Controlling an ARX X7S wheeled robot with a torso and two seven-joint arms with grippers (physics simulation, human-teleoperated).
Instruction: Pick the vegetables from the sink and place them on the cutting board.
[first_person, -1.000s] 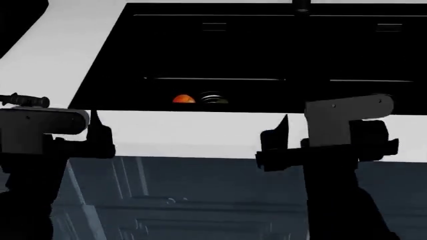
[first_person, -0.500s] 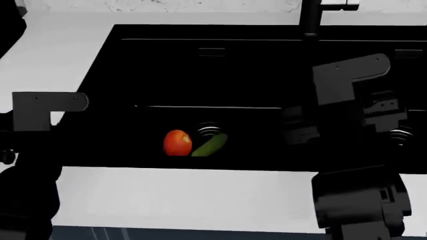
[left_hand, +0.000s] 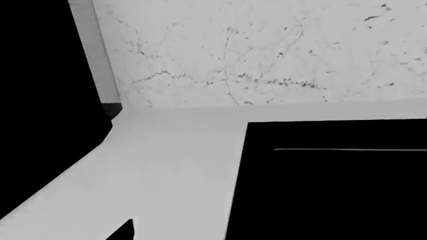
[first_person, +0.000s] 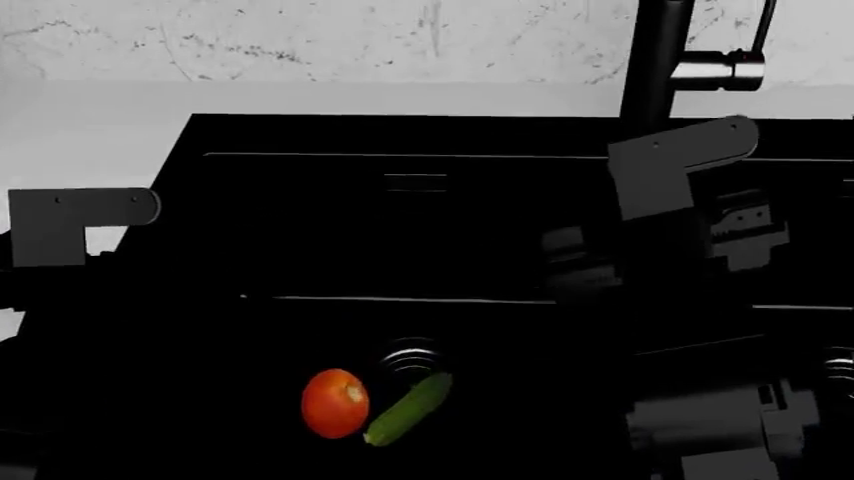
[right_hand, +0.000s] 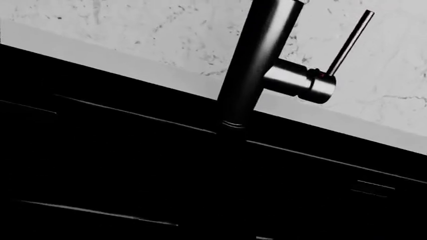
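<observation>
1. Red-orange tomato (first_person: 334, 403) and dark green cucumber (first_person: 408, 408) lie touching on the floor of the black sink (first_person: 294, 250), at the lower centre of the head view, just in front of the ridged drain (first_person: 410, 356).
2. No cutting board shows in any view, so its place has to be found before anything is carried.
3. Right tool (first_person: 587, 260) hangs over the basin at centre right, well above the vegetables; dark against dark, I cannot tell whether it is wide or narrow. Its wrist camera sees only the faucet (right_hand: 257, 65) and the sink's back wall.
4. Left tool is hidden in the dark at the left edge; its state cannot be told either. Its wrist view shows bench (left_hand: 167, 165) and sink corner.
5. Judgement: the tomato looks the easier first pick; descend straight over it, away from the cucumber, opened wide, and close gently so it does not roll.
</observation>
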